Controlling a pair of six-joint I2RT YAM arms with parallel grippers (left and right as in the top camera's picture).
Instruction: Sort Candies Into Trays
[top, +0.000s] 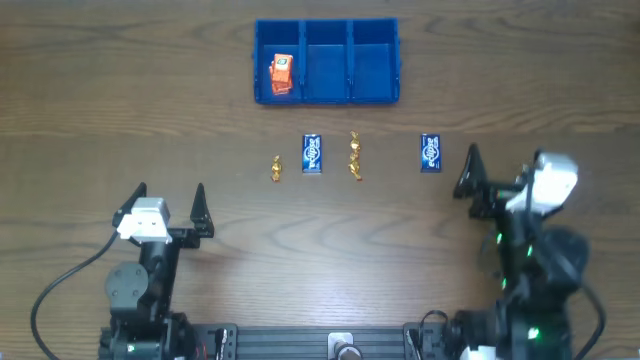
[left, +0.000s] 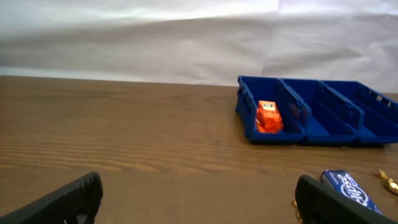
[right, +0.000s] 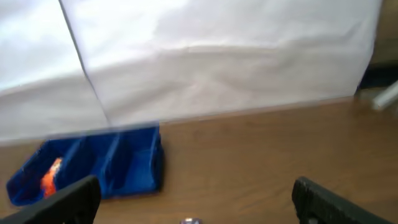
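Two kinds of loose candy lie in a row mid-table: a blue candy (top: 312, 153) between gold candies (top: 277, 168), and a second blue candy (top: 430, 153) nearer the right gripper (right: 196, 206). The tray (top: 327, 98) sits by the table's (top: 100, 90) far edge, with an orange candy (top: 282, 72) in its left compartment. Both the right gripper and the left gripper (top: 170, 195) are spread and empty, apart from the candies. All likely weigh little, with slick, crinkly wrappers. The flat blue ones are best pinched across their narrow width, the small gold ones gently around the middle.
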